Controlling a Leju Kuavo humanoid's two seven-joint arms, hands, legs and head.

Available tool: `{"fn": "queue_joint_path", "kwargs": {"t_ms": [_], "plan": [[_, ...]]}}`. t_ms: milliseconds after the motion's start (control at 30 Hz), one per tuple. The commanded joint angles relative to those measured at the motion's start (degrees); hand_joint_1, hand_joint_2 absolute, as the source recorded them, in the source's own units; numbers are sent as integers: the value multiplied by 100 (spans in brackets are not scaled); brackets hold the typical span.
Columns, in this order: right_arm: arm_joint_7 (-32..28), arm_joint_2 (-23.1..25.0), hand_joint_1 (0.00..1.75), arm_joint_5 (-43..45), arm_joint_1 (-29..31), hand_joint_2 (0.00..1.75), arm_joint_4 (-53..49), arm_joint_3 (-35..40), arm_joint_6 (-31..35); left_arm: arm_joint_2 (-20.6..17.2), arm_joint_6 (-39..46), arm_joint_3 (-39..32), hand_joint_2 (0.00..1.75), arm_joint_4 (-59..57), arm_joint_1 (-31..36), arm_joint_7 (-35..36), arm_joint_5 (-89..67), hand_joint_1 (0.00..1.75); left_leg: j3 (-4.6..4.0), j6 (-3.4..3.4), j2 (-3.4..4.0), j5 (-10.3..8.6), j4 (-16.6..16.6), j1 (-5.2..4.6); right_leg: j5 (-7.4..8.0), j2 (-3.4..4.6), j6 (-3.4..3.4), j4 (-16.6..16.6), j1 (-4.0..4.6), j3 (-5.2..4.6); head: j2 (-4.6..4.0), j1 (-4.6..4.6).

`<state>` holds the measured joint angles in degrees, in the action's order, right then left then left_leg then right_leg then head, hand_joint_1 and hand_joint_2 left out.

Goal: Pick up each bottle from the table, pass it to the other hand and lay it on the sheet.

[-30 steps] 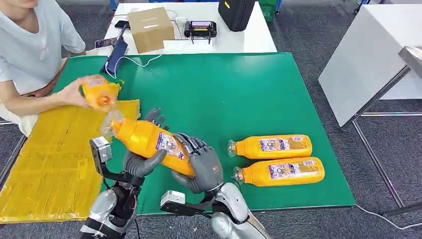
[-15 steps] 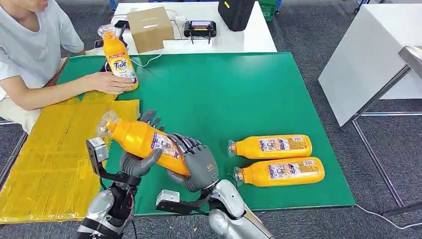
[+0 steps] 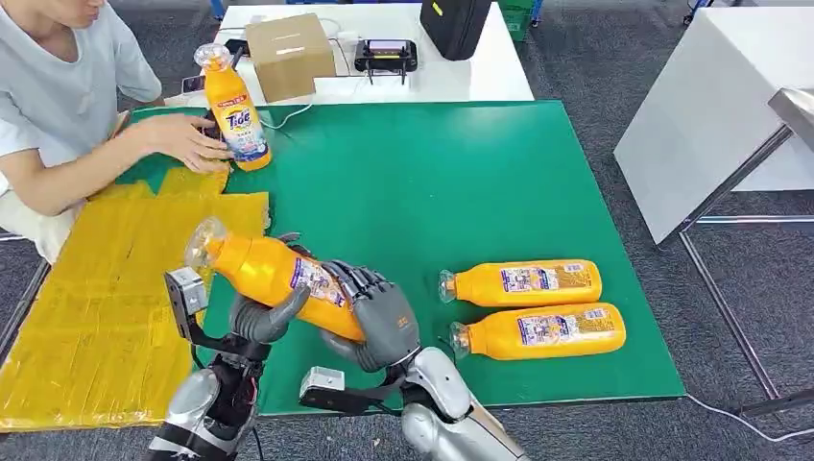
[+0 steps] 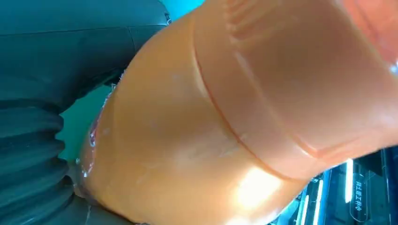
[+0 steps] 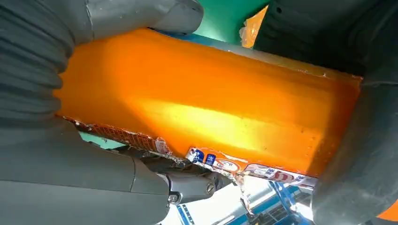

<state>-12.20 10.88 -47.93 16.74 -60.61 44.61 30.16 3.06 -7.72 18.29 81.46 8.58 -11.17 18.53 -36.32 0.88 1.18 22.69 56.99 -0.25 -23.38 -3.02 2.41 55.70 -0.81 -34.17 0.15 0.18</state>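
You see both hands on one orange bottle (image 3: 278, 276), held in the air above the front edge of the green mat (image 3: 432, 182), just beside the yellow sheet (image 3: 106, 317). The right hand (image 3: 379, 327) grasps the lower body of the bottle, with the fingers wrapped around the label. The left hand (image 3: 264, 312) grips the bottle nearer to the neck, with the thumb across its front side. The bottle is tilted, and its clear cap points toward the sheet.

Two more orange bottles (image 3: 523, 283) lie side by side on the mat, to the right of the hands, caps toward the robot's hands. At the far left, a person's hand (image 3: 182, 139) touches an upright bottle (image 3: 235, 110) that stands on the mat near a cardboard box (image 3: 288, 53).
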Motion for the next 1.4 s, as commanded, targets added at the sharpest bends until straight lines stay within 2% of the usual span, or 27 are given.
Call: {"fn": "queue_joint_path", "kwargs": {"t_ms": [33,467,500,533,567,633,733,833,900,933,967,1033,1133,1400], "plan": [[-84,-129,175,-83,64,175,399,513,-113,-16,-7,175,175,-335,354,53,-33,175,34,-8,-22,12,-1,11,-14,10,-10,-8,6,43,0,0],[-106,-141,175,43,68,175,345,479,-104,-10,48,205,175,-394,367,20,-43,175,18,-5,-16,4,-4,5,-6,4,-5,-7,2,23,0,-2],[-106,-140,175,45,72,175,342,476,-101,-10,48,205,175,-394,369,20,-43,175,43,-10,-24,15,-2,12,-18,12,-12,-8,6,52,0,0],[-828,112,0,769,-337,175,-194,-178,-437,-26,204,190,175,-365,379,-157,-159,175,24,-7,-20,7,-3,8,-10,6,-8,-7,4,32,0,-2],[-1401,-46,0,2698,-419,0,-655,-468,-763,-92,281,247,175,-331,396,-217,-205,175,21,-6,-18,6,-3,7,-8,4,-7,-6,3,27,0,0],[-1476,-228,0,3372,-592,0,-1488,-672,-1014,-142,385,246,175,-257,386,-242,-235,175,8,-6,-31,4,1,6,-11,-10,-6,0,3,17,0,0],[-1284,-450,0,3845,-821,0,-2356,-873,-1350,-251,736,157,175,-156,404,-411,-472,175,12,-6,-29,13,10,7,-18,-2,-7,6,2,22,0,0],[-1429,-541,0,4114,-1083,0,-2934,-1182,-1607,-475,1411,46,175,-71,545,-710,-1517,175,5,-5,-13,8,4,6,-8,5,-6,1,3,14,0,0],[-1389,-567,0,4223,-1190,0,-3137,-1387,-1699,-541,1994,-102,175,-164,648,-763,-2319,175,17,-9,-36,13,10,12,-19,-4,-11,5,6,31,0,2],[-1376,-576,0,4253,-1216,175,-3192,-1466,-1765,-553,2085,-204,175,-224,682,-713,-2520,175,7,-7,-26,6,4,8,-11,-4,-9,1,4,17,0,2],[-1347,-582,0,4314,-1262,175,-3256,-1576,-1850,-578,2111,-314,175,-332,720,-649,-2705,175,24,-11,-25,17,9,12,-19,8,-13,3,7,34,0,0],[-1340,-591,0,4344,-1299,175,-3320,-1658,-1901,-574,2159,-412,175,-408,721,-657,-2855,175,2,-5,-14,1,-2,4,-2,4,-5,-3,2,7,0,-2],[-1341,-578,0,4340,-1300,175,-3304,-1667,-1911,-546,2153,-427,175,-407,705,-676,-2880,175,28,-8,-16,14,0,9,-12,18,-10,-5,4,35,0,0],[-1342,-555,0,4338,-1296,175,-3280,-1660,-1912,-519,2150,-427,175,-392,686,-684,-2902,175,18,-6,-14,8,-2,5,-8,11,-7,-4,1,23,0,0]]}}
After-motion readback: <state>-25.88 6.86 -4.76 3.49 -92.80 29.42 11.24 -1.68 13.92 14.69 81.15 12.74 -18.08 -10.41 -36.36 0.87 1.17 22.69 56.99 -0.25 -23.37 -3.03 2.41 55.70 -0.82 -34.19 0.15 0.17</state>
